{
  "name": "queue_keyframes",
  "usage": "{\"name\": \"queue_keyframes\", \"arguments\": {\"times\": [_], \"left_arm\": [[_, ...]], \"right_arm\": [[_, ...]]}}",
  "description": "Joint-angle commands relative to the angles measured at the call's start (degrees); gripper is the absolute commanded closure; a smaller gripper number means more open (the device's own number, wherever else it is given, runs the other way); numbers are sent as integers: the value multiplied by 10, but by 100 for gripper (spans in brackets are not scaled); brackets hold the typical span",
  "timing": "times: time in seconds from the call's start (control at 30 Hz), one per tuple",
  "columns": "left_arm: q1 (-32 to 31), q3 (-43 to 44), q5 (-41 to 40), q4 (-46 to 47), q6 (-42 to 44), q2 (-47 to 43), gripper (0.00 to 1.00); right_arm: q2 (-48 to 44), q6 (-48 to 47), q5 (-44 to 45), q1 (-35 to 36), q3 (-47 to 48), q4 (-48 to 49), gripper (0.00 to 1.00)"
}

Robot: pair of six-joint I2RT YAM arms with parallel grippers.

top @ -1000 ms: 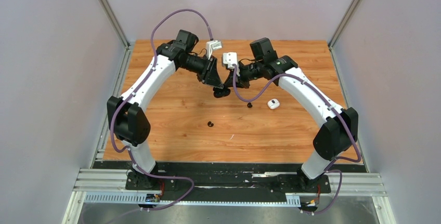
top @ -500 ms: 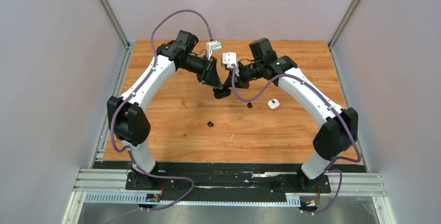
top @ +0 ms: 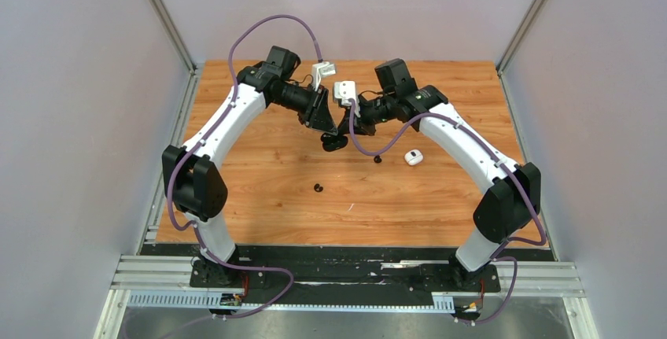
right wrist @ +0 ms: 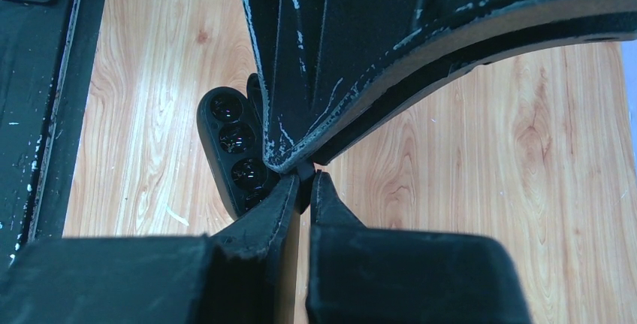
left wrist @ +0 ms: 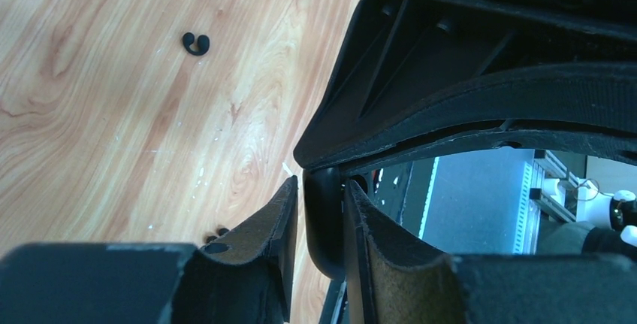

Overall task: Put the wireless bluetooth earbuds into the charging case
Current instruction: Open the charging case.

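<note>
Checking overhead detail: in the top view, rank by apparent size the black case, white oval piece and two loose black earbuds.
1. Black case, largest even though it is partly hidden.
2. White oval piece, somewhat smaller.
3. Right black earbud and left black earbud: both are specks, too alike to rank.

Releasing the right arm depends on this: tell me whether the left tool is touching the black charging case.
Not gripping it yet. The left wrist view shows the black charging case between the left tool's fingers, which are still part open.
</note>
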Motion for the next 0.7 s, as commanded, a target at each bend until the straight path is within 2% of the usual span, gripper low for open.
{"name": "queue_keyframes", "arguments": {"times": [0.0,0.13,0.33,0.53,0.67], "left_arm": [[0,1,13,10,0,-12,66],[1,1,11,-1,11,-14,58],[1,3,11,-23,40,-17,57],[1,6,11,-30,47,-15,59],[1,7,17,-30,48,-12,69]], "right_arm": [[-15,-4,-18,4,0,14,100],[-13,-4,-14,4,0,14,100],[-11,-3,-15,4,1,15,100],[-9,-2,-15,4,3,14,100],[-10,-1,-15,4,3,15,100]]}}
